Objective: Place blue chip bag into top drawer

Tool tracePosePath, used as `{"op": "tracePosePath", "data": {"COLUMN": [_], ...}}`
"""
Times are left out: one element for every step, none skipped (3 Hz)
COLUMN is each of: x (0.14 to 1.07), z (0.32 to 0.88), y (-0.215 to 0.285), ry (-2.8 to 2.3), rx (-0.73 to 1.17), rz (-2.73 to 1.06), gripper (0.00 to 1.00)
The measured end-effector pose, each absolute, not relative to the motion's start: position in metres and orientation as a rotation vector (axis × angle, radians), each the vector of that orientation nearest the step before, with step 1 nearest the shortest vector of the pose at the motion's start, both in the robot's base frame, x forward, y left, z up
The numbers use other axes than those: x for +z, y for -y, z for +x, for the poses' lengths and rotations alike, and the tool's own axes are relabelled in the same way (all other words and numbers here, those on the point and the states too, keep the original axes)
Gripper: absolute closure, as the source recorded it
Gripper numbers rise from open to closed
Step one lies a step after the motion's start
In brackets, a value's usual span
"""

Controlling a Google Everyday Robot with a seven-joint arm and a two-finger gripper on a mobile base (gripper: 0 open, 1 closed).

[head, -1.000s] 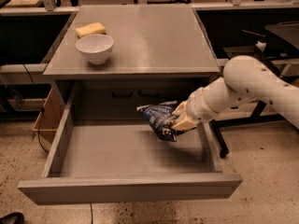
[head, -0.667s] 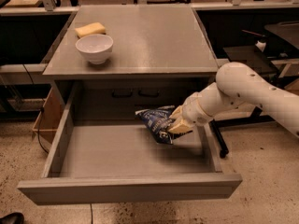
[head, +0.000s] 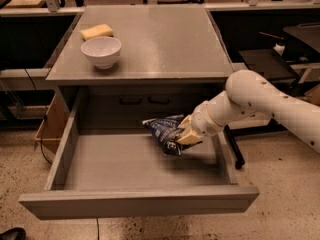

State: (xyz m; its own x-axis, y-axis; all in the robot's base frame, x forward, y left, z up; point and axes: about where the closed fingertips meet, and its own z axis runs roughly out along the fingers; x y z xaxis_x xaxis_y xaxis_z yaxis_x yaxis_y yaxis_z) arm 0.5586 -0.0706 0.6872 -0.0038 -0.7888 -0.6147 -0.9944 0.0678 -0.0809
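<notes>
The blue chip bag is dark navy with white lettering and hangs inside the open top drawer, toward its back right, a little above the drawer floor. My gripper reaches in from the right on the white arm and is letting go of the bag's right end. The drawer is pulled fully out in front of the grey table, and its floor is otherwise bare.
A white bowl and a yellow sponge sit on the table's left side. A grey panel with two black handles lies behind the drawer. A wooden box stands at the left, a black stand at the right.
The arm and the bag have shifted slightly left and further into the drawer. The bowl and sponge have not moved.
</notes>
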Motion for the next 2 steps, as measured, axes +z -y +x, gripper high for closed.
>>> {"op": "tracePosePath", "data": {"x": [0.6867, 0.6886], "z": [0.5585, 0.5583], "y": [0.0679, 0.0641], "ry": [-1.838, -1.830], "rx": [0.532, 0.539], "rz": [-1.766, -1.759], "gripper": [0.27, 0.04]}}
